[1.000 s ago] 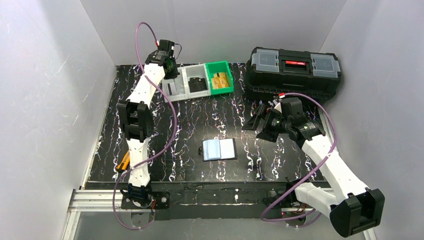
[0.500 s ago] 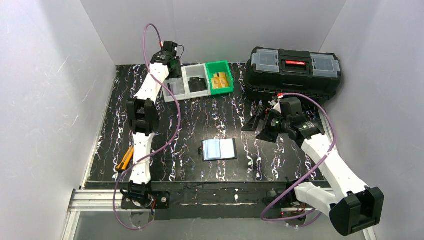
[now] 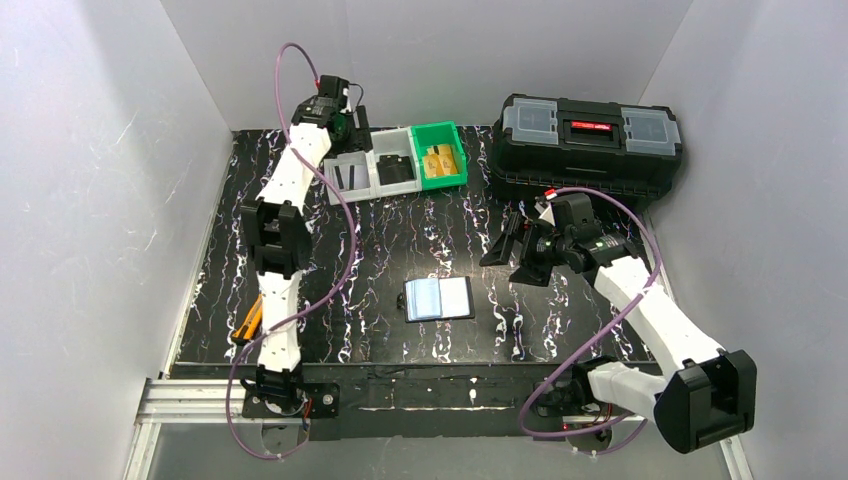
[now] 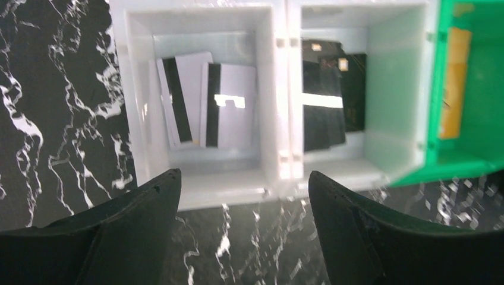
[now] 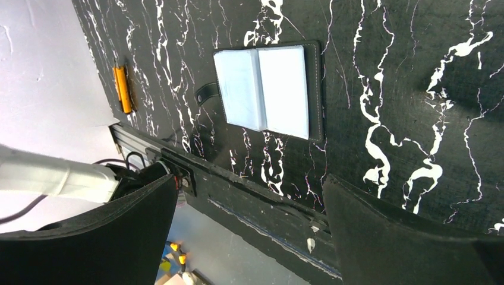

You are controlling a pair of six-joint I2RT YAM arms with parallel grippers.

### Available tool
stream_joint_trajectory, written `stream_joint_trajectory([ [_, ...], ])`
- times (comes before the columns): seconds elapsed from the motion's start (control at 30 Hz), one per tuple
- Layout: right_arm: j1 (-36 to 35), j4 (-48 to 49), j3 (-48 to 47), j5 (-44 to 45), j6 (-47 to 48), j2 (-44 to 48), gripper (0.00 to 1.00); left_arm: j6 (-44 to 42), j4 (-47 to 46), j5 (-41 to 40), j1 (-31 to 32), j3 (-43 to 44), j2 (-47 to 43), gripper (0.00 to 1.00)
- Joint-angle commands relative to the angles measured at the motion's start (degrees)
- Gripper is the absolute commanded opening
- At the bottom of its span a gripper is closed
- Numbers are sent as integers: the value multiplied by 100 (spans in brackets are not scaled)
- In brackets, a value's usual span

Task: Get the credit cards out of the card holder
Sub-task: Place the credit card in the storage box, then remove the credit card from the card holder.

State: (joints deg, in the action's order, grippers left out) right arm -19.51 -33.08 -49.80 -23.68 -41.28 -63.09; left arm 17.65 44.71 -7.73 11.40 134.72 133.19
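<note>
The card holder (image 3: 438,298) lies open and flat at the middle of the table, its pale clear pockets (image 5: 267,92) facing up. I cannot make out any cards inside it. Credit cards lie in the bins at the back: white ones with a black stripe (image 4: 202,101) in the left grey bin (image 3: 348,175), black ones (image 4: 324,101) in the middle bin, gold ones (image 4: 456,83) in the green bin (image 3: 440,160). My left gripper (image 4: 243,178) hovers open and empty above the left grey bin (image 3: 347,132). My right gripper (image 3: 512,248) stands open and empty right of the holder (image 5: 249,184).
A big black toolbox (image 3: 590,140) stands at the back right. An orange tool (image 3: 247,320) lies near the left front edge of the table. White walls close in the table on three sides.
My left gripper has gone from shut to open above the grey bins, with its wrist shifting slightly. My right arm has edged a little to the left.
</note>
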Motion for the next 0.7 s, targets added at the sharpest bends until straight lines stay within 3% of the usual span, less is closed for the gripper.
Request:
stream_joint_trajectory([
  [0.0,-56,76,-231,58,198,-152,98,392,-16,738,-24,-857,-1327,78],
  [0.1,-187,175,-240,143,230,-372,98,727,-310,1561,31,-1840,-1964,78],
  [0.37,-1021,390,-641,693,218,-1274,98,1231,-1081,2615,405,-4658,-3878,78],
  [0.67,-2072,18,-1711,1570,127,-2728,98,1462,-1355,3070,781,-6533,-5108,78],
])
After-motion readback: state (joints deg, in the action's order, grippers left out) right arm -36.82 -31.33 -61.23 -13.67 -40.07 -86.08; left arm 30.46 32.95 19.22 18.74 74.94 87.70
